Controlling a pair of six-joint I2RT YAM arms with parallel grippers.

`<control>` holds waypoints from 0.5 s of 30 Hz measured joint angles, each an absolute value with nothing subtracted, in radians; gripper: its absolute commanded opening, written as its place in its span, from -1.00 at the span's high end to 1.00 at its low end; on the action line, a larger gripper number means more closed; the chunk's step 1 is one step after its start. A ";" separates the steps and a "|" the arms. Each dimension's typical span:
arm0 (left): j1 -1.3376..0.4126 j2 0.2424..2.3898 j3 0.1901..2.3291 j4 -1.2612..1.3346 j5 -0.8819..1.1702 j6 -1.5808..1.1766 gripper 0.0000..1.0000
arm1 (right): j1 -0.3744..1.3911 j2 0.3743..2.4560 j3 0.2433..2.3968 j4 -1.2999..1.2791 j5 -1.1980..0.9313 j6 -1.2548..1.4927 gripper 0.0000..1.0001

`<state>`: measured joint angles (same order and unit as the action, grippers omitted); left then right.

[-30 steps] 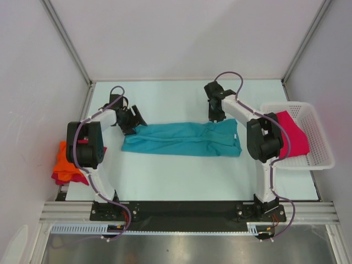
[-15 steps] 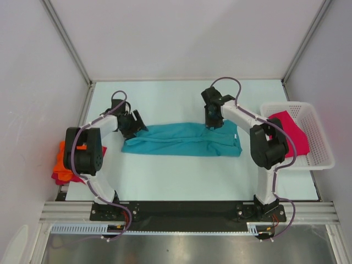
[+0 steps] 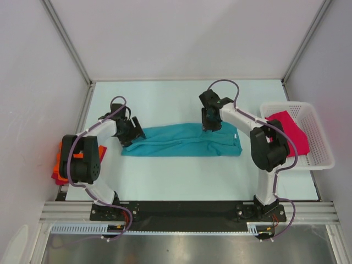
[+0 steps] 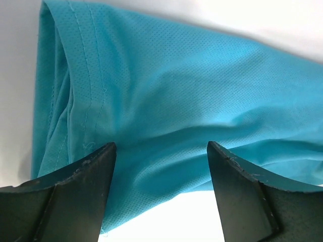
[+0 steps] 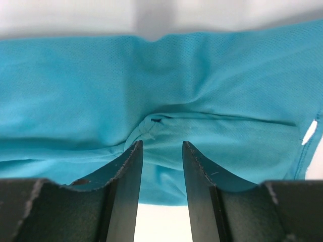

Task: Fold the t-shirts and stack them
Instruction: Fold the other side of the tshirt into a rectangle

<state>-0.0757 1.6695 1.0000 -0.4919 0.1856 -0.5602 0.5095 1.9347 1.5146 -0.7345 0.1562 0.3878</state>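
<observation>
A teal t-shirt [image 3: 181, 142] lies in the middle of the table, folded into a long strip that runs left to right. My left gripper [image 3: 133, 133] hovers low over the strip's left end. In the left wrist view, the left gripper [image 4: 160, 145] is open wide over the hemmed end of the teal cloth [image 4: 176, 85]. My right gripper [image 3: 208, 125] is at the far edge of the strip, right of its middle. In the right wrist view, the right gripper [image 5: 162, 143] is open with a narrow gap above a bunched fold of the teal cloth [image 5: 101, 80]. A white neck label [image 5: 308, 132] shows at the right.
A white lattice basket [image 3: 324, 159] stands at the right edge and holds a magenta-pink shirt [image 3: 291, 135]. An orange shirt [image 3: 59, 159] lies on a dark red one [image 3: 58, 177] beside the table's left edge, behind the left arm.
My right gripper has come nearer over the shirt's far edge and its jaws have spread wider. The left gripper has come nearer, in over the strip's left end.
</observation>
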 measured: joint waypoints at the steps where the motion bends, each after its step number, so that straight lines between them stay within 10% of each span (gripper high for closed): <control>1: -0.076 1.668 1.000 -0.496 0.185 -0.560 -0.57 | 0.509 1.940 1.515 -0.730 0.156 0.387 0.14; 8: -0.076 1.668 1.000 -0.520 0.181 -0.560 -0.57 | 0.509 1.996 1.515 -0.717 0.147 0.387 0.27; 11: -0.076 1.668 1.000 -0.523 0.180 -0.560 -0.57 | 0.509 2.006 1.510 -0.707 0.141 0.384 0.97; 15: -0.076 1.668 1.000 -0.527 0.178 -0.559 -0.56 | 0.510 2.006 1.500 -0.698 0.140 0.385 1.00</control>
<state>-0.0757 1.6680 1.0004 -0.5266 0.1776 -0.5594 0.5098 2.0064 1.5002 -0.6975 0.1398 0.3847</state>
